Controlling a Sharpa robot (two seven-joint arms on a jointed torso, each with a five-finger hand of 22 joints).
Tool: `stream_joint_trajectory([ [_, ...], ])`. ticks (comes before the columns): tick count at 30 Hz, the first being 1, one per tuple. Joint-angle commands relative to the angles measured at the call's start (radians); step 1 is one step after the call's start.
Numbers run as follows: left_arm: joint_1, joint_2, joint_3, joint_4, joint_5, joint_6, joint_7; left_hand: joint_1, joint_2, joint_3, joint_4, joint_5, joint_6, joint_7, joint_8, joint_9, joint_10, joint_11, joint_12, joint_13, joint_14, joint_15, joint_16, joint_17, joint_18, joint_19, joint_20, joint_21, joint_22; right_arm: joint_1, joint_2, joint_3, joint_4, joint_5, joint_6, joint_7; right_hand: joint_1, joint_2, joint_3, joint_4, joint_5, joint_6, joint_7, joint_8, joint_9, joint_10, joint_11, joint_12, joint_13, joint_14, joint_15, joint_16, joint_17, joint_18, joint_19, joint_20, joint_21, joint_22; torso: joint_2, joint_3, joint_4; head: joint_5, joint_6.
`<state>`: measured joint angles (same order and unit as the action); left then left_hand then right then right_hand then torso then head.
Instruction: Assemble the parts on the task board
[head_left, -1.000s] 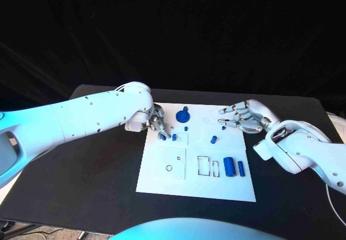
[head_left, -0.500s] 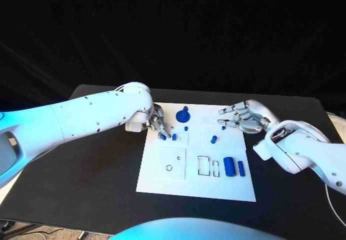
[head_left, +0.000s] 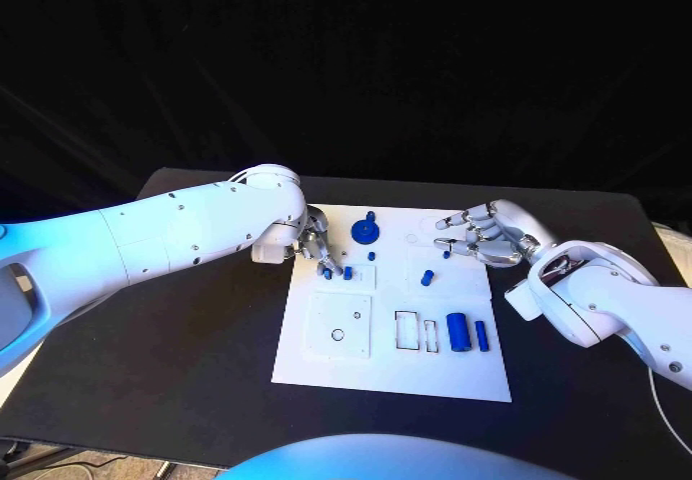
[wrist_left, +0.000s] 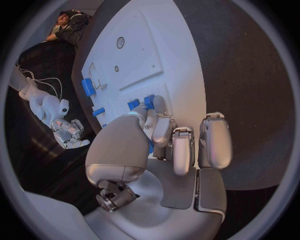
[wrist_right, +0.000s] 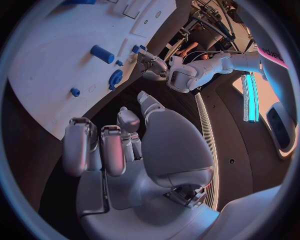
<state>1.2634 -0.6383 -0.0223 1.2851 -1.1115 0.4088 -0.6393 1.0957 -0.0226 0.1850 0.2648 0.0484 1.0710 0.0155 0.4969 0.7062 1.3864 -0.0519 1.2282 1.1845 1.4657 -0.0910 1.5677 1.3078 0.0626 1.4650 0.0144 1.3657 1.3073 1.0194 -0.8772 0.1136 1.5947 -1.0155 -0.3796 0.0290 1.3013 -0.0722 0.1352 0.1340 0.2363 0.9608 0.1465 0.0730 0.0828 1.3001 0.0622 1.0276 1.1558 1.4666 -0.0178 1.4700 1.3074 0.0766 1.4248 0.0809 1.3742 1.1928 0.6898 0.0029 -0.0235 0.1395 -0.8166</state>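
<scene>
The left hand (head_left: 310, 243) is seen at the task board's (head_left: 346, 370) far left edge, fingers curled down onto two small blue pegs (head_left: 336, 272); whether a peg is actually pinched cannot be told. Over the last second almost nothing has shifted, so seating is judged unfinished. The right hand (head_left: 483, 232) hovers over the far right corner, fingers curled, nothing held. Between them lie a blue gear (head_left: 366, 232) and a short blue cylinder (head_left: 428, 279); nearer the robot, a larger blue cylinder (head_left: 457, 334) lies beside empty rectangular slots (head_left: 414, 332). Nothing blocks the pegs.
</scene>
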Motion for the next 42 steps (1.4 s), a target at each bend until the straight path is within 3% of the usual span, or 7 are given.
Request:
stream_joint_trajectory([
  [1, -0.008, 0.001, -0.005, 0.002, -0.006, -0.044, -0.008, -0.011, 0.001, 0.001, 0.008, -0.001, -0.009, -0.001, -0.003, 0.001, 0.009, 0.001, 0.004, 0.001, 0.105, -0.01, 0.003, 0.263, -0.009, 0.012, -0.004, 0.005, 0.094, -0.002, 0.001, 0.0, 0.0, -0.004, 0.014, 0.003, 0.002, 0.008, -0.004, 0.001, 0.004, 0.008, 0.0, 0.003, 0.0, -0.004, -0.006, 0.001, 0.0, 0.067, -0.004, -0.006, 0.094, -0.002, -0.004, 0.0, -0.006, 0.0, -0.001, 0.0001, 0.0002, 0.0, 0.0],
  [17, -0.008, -0.008, -0.004, 0.0, -0.007, -0.027, -0.012, -0.021, -0.01, 0.001, 0.017, -0.001, -0.01, -0.002, 0.0, 0.004, 0.008, 0.001, 0.001, -0.003, 0.105, -0.011, 0.003, 0.263, -0.008, 0.011, -0.005, 0.003, 0.093, -0.003, 0.001, 0.0, 0.0, -0.004, 0.015, 0.003, 0.0, 0.009, -0.005, 0.003, 0.004, 0.008, 0.0, 0.002, 0.0, -0.004, -0.005, 0.001, -0.001, 0.067, -0.004, -0.007, 0.094, -0.002, -0.004, 0.0, -0.007, 0.0, 0.0, -0.0001, 0.0003, 0.002, 0.004],
  [22, -0.008, -0.013, -0.003, 0.009, -0.002, -0.074, -0.002, -0.024, -0.012, 0.001, 0.019, -0.001, -0.01, -0.002, 0.001, 0.005, 0.007, 0.0, 0.0, -0.003, 0.105, -0.011, 0.003, 0.263, -0.008, 0.011, -0.005, 0.001, 0.092, -0.003, 0.001, 0.0, -0.001, -0.003, 0.015, 0.003, 0.0, 0.009, -0.005, 0.003, 0.004, 0.008, 0.0, 0.002, 0.0, -0.004, -0.005, 0.001, -0.001, 0.067, -0.004, -0.007, 0.094, -0.002, -0.004, 0.0, -0.007, 0.0, 0.001, -0.0015, -0.0006, 0.001, 0.004],
  [31, -0.008, -0.031, 0.004, 0.036, 0.059, -0.185, 0.042, -0.053, -0.026, -0.007, 0.026, -0.001, -0.009, -0.003, 0.007, 0.009, 0.01, 0.0, 0.002, -0.002, 0.105, -0.012, 0.003, 0.263, -0.009, 0.012, -0.006, 0.003, 0.094, -0.005, 0.003, 0.0, -0.003, -0.003, 0.016, 0.004, 0.0, 0.009, -0.005, 0.003, 0.004, 0.008, 0.0, 0.002, 0.0, -0.004, -0.005, 0.001, -0.001, 0.067, -0.004, -0.007, 0.094, -0.002, -0.004, 0.0, -0.007, 0.0, 0.0, -0.0006, -0.0001, 0.001, 0.003],
  [42, -0.008, -0.081, 0.018, 0.073, 0.075, -0.203, 0.048, -0.057, -0.031, -0.01, 0.023, -0.001, -0.012, -0.003, 0.008, 0.01, 0.005, 0.0, -0.006, -0.011, 0.105, -0.012, 0.003, 0.263, -0.007, 0.01, -0.007, -0.003, 0.09, -0.007, 0.003, -0.001, -0.004, -0.003, 0.017, 0.003, 0.0, 0.009, -0.005, 0.003, 0.004, 0.008, 0.0, 0.002, 0.0, -0.004, -0.005, 0.001, -0.001, 0.067, -0.004, -0.007, 0.094, -0.002, -0.004, 0.0, -0.007, 0.0, -0.002, 0.0002, 0.0009, 0.001, 0.004],
])
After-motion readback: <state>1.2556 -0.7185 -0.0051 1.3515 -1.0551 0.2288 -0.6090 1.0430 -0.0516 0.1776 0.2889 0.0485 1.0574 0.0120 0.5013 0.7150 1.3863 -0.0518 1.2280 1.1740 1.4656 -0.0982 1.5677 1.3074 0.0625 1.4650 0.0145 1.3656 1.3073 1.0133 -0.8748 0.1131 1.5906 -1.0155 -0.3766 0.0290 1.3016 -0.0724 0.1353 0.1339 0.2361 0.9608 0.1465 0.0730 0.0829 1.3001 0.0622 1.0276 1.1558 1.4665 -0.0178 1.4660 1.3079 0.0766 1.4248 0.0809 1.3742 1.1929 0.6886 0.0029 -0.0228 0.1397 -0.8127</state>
